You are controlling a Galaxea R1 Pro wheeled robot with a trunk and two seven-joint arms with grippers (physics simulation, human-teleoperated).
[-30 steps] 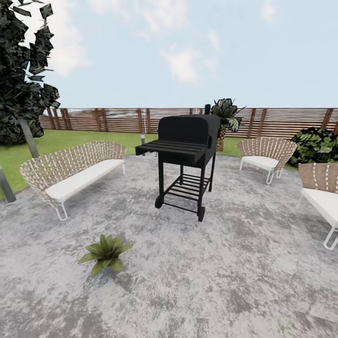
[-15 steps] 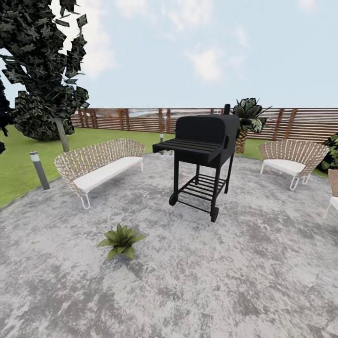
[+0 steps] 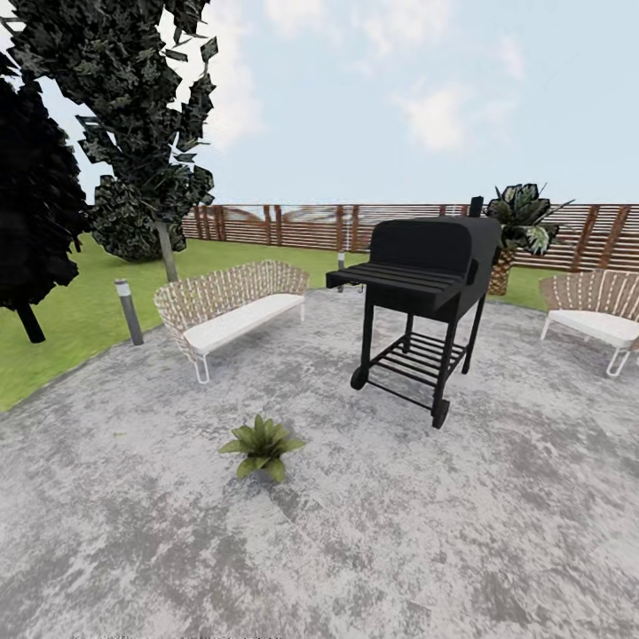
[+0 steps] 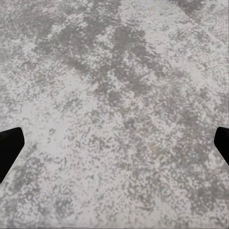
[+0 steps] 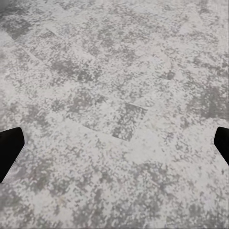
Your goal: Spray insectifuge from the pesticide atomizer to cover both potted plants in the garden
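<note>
One potted plant (image 3: 262, 446), a low rosette of pointed green leaves, sits on the grey paving in the head view, left of centre and in front of the grill. The pesticide atomizer is out of view. In the left wrist view my left gripper (image 4: 114, 143) is open, its black fingertips (image 4: 9, 149) wide apart over bare mottled paving with nothing between them. My right gripper (image 5: 114, 145) is open the same way, its fingertips (image 5: 9, 148) at the picture's edges over paving.
A black wheeled grill (image 3: 426, 280) stands mid-patio. A wicker sofa (image 3: 232, 306) is at the left, a wicker chair (image 3: 596, 309) at the right edge. A bollard lamp (image 3: 129, 311) and trees (image 3: 133, 133) border the lawn. A palm (image 3: 524, 222) stands before the wooden fence (image 3: 284, 226).
The whole head view has swung left, so grill, sofa and plant sit further right in the picture and more trees show at the left. Nothing itself has moved.
</note>
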